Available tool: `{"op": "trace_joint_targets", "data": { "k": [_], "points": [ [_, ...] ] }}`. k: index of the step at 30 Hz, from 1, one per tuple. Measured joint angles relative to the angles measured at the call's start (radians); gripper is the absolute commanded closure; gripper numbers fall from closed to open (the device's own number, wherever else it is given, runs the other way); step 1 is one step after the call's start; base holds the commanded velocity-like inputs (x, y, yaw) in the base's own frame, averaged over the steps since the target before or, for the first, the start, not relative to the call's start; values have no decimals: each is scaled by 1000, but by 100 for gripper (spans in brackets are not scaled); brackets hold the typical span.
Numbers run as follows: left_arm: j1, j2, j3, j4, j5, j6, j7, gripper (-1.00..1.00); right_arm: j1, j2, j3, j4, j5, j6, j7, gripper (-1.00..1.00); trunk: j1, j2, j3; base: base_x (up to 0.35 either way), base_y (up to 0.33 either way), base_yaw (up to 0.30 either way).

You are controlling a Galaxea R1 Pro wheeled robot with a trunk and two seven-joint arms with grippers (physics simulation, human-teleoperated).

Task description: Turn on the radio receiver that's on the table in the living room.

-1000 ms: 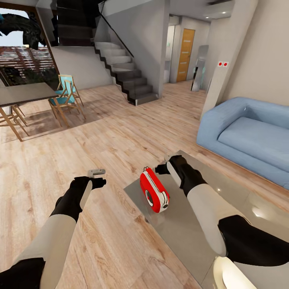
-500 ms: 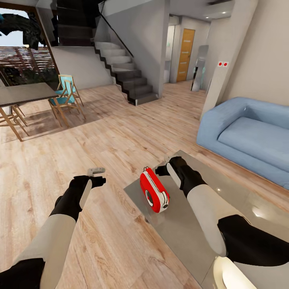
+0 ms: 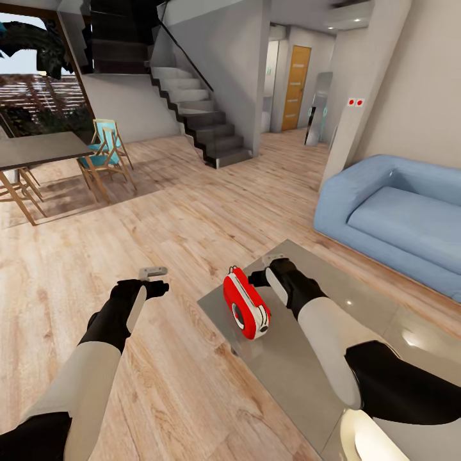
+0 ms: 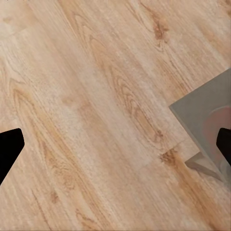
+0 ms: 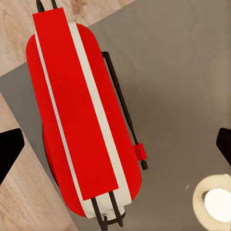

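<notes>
The red radio receiver [image 3: 246,311] with white trim stands on its edge near the left corner of the glossy grey table [image 3: 307,378]. In the right wrist view the radio [image 5: 82,120] is seen from above, its thin metal handle [image 5: 122,108] along one side. My right gripper [image 3: 266,267] hovers just above and behind the radio, open, its black fingertips [image 5: 9,149] spread wide on either side of it without touching. My left gripper [image 3: 157,280] hangs open over the wood floor to the left of the table, whose corner [image 4: 207,120] shows in the left wrist view.
A light-blue sofa [image 3: 397,218] stands right of the table. A dark dining table [image 3: 38,150] with wooden chairs [image 3: 105,153] is at the far left, and stairs [image 3: 198,121] rise at the back. Wood plank floor [image 3: 192,211] lies between them.
My right gripper has shifted slightly lower and nearer to the radio. The left arm and the radio have stayed still.
</notes>
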Motion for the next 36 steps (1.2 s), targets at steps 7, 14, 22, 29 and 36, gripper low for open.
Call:
{"op": "trace_joint_targets", "data": {
  "k": [7, 14, 22, 29, 36],
  "points": [
    [1, 0, 0, 0, 1, 1, -1, -100, 0, 0, 0, 17, 0, -3, 0, -100, 0, 0, 0, 0, 0, 0],
    [3, 0, 0, -2, 1, 1, -1, -100, 0, 0, -1, 32, 0, -5, 0, -100, 0, 0, 0, 0, 0, 0],
    [6, 0, 0, -5, 1, 1, -1, -100, 0, 0, -1, 37, 2, -5, -1, -100, 0, 0, 0, 0, 0, 0],
    [9, 0, 0, -6, 0, 1, -1, -100, 0, 0, -1, 67, 2, -5, -1, -100, 0, 0, 0, 0, 0, 0],
    [11, 0, 0, -7, 0, 1, -2, -100, 0, 0, -1, 84, 2, -5, -1, -100, 0, 0, 0, 0, 0, 0]
  ]
}}
